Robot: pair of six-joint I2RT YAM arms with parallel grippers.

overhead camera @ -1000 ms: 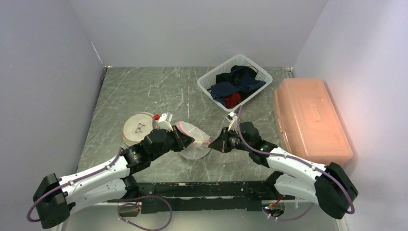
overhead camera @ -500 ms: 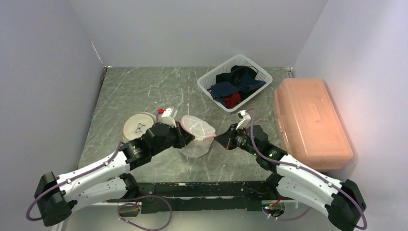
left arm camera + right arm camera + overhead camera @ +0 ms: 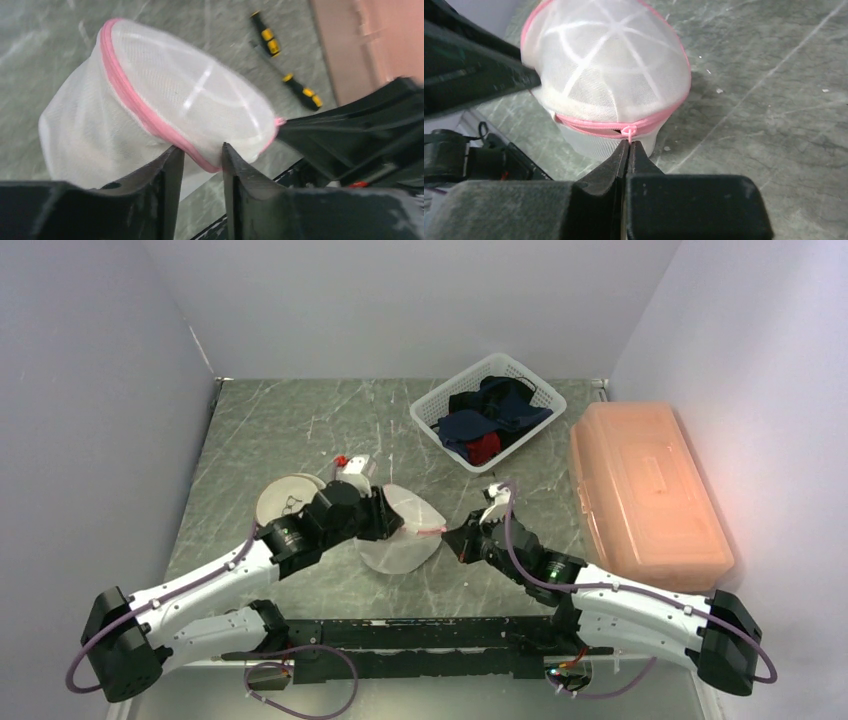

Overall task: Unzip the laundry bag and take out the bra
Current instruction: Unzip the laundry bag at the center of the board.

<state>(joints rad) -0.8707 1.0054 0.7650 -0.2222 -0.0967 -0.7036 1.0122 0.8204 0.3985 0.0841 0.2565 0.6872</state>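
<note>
Right wrist view first: the right claw (image 3: 628, 146) is pressed tight together, with the little pink zipper pull (image 3: 628, 131) pinched right at its tips. That pull sits on the near side of the laundry bag (image 3: 609, 75), a white mesh dome with a pink zip (image 3: 135, 105) running round it.

Over on the left wrist view, the left claw (image 3: 200, 149) is spread a bit, and the bag's pink rim sits in the gap between the two fingers. Can't tell if either finger is actually touching it.

The bag sits on the worktop (image 3: 290, 430), with one claw on each side of it. I can't make out what's inside through the mesh, so no bra to point at.

Count-wise: one bag, one white basket (image 3: 425, 410), one orange lidded box (image 3: 645, 490), one round beige disc (image 3: 285, 498).

The basket is behind the bag and to its right, holding dark clothes (image 3: 490, 410) plus something red (image 3: 485, 447). The box is well off to the bag's right, lid shut. The disc is just left of the bag, partly under the left arm.
</note>
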